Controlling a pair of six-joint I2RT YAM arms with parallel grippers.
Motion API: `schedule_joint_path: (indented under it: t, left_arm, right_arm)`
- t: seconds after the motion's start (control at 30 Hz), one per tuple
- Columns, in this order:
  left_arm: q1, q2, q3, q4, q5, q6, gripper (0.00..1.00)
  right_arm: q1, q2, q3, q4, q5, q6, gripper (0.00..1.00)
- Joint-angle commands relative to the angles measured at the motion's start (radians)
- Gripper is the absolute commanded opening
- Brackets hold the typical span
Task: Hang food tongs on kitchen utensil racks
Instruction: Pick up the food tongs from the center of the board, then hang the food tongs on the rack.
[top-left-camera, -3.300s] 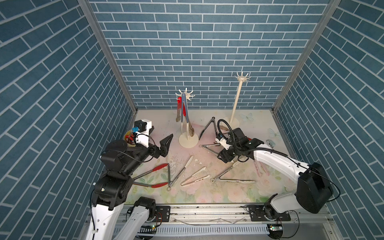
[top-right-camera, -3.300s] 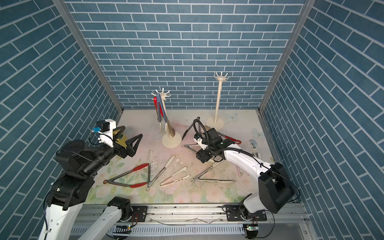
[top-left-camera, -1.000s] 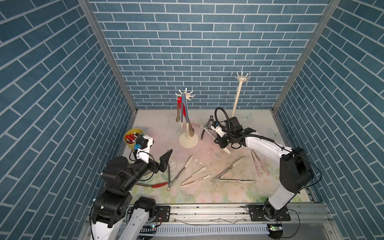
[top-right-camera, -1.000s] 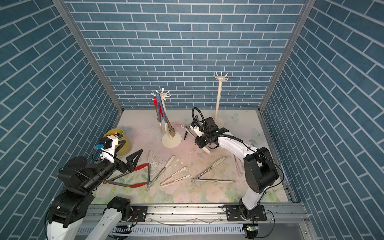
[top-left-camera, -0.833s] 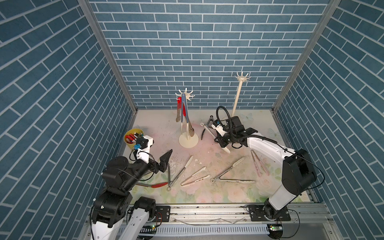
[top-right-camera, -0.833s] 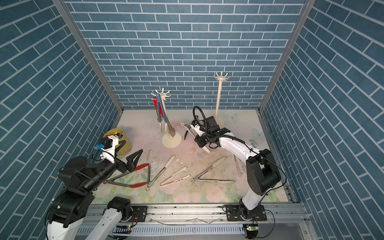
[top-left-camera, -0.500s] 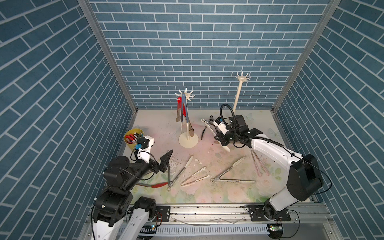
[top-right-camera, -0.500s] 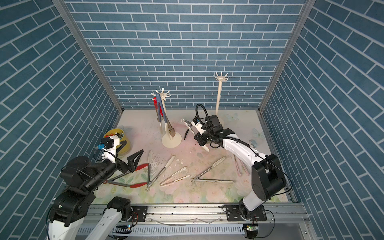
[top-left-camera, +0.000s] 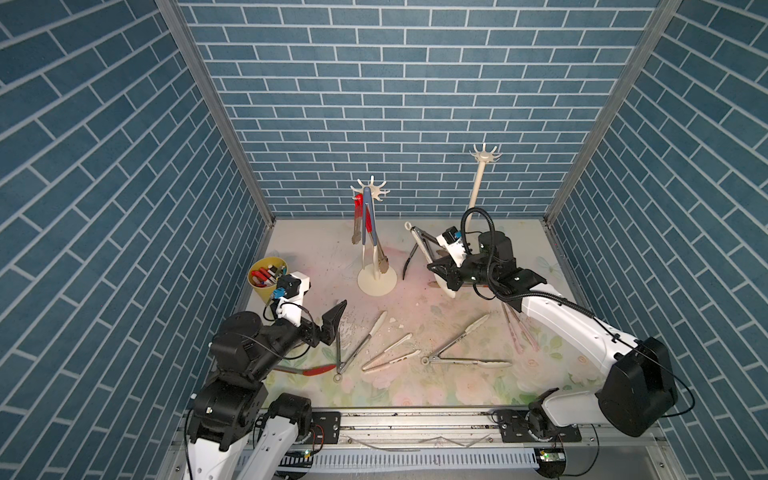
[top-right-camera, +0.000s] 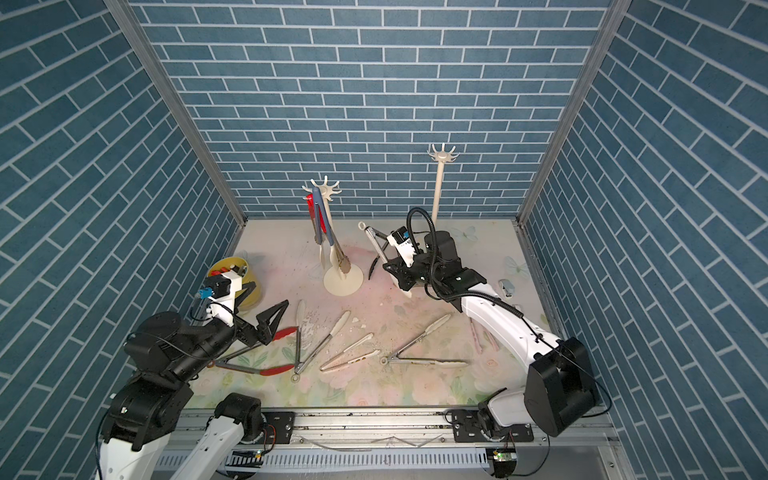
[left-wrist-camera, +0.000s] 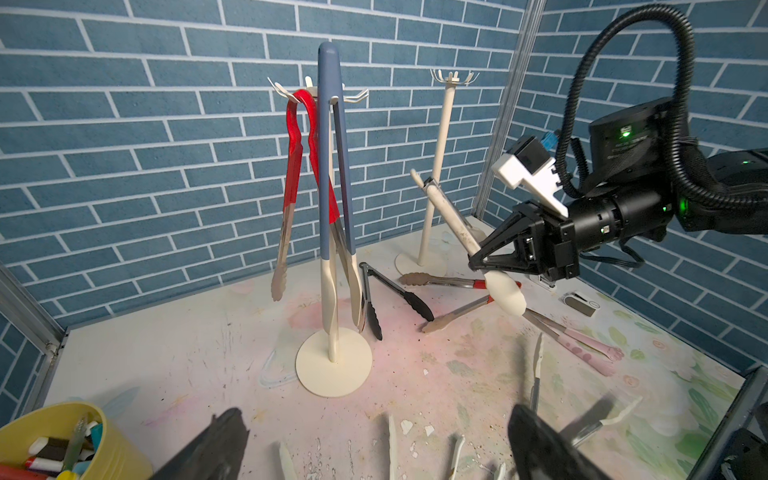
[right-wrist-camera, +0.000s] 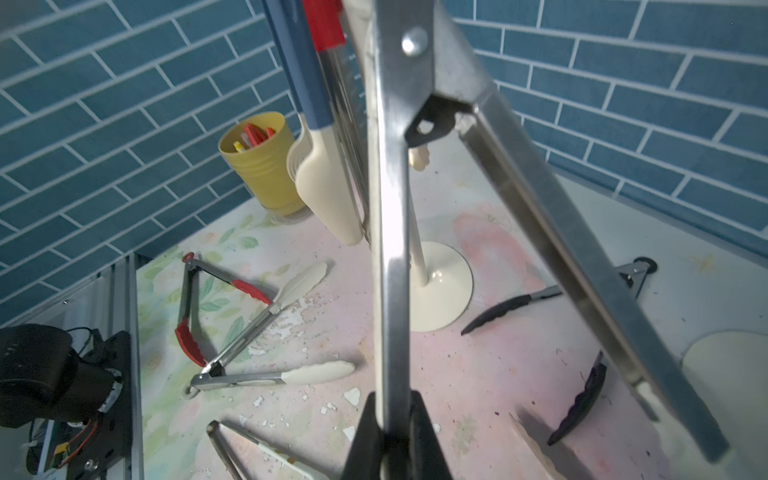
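My right tool (top-left-camera: 434, 268) was clamped together on one flat steel arm of the held tongs (top-left-camera: 420, 244). They stood tilted in the grip, riveted hinge and hanging ring high above the black fingers and the other arm splayed out in a V. One smooth, rounded cream tip (left-wrist-camera: 505, 291) hung below the tool, low over the bench (top-left-camera: 415, 386). I could not tell whether it touched.

Just ahead of that tool stood the near rack (top-left-camera: 376, 282), a slim cream pole on a round flat base with a crown of curved hooks. Red-sleeved steel tongs (top-left-camera: 357, 216) and slim matte blue tongs (top-left-camera: 365, 216) with pale spoon-shaped ends hung from it. Between its base and my right tool lay the black-tipped tongs (top-left-camera: 409, 266), their ends ridged. The far rack (top-left-camera: 478, 183) rose just behind that tool's wrist.

My left tool (top-right-camera: 270, 294) had its jaws wide apart and gripped nothing, hovering over the flaking, flower-printed bench. Below it lay the red-tipped tongs (top-right-camera: 274, 334), and just beyond them the cream-tipped steel tongs (top-right-camera: 316, 345) spread in Vs. A ribbed yellow cup (top-left-camera: 266, 286) of markers stood right beside that tool.
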Motion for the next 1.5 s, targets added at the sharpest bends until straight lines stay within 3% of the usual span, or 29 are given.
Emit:
schedule_joint_path:
  t: [0.0, 0.27, 0.6, 1.47]
  left_arm:
    - [-0.006, -0.012, -0.013, 0.02, 0.002, 0.007, 0.99]
    - [-0.007, -0.017, -0.022, 0.023, 0.001, 0.006, 0.99]
    - [-0.009, -0.02, -0.027, 0.023, 0.001, 0.005, 0.99]
    - [-0.009, -0.021, -0.079, 0.043, 0.01, -0.024, 0.99]
  right_arm:
    - [-0.004, -0.046, -0.014, 0.167, -0.07, 0.042, 0.0]
    - [0.007, -0.054, -0.019, 0.246, -0.049, 0.071, 0.0]
    - [0.069, 0.021, 0.094, 0.19, 0.002, 0.017, 0.0]
    - [0.118, 0.18, 0.251, 0.192, -0.01, 0.02, 0.0]
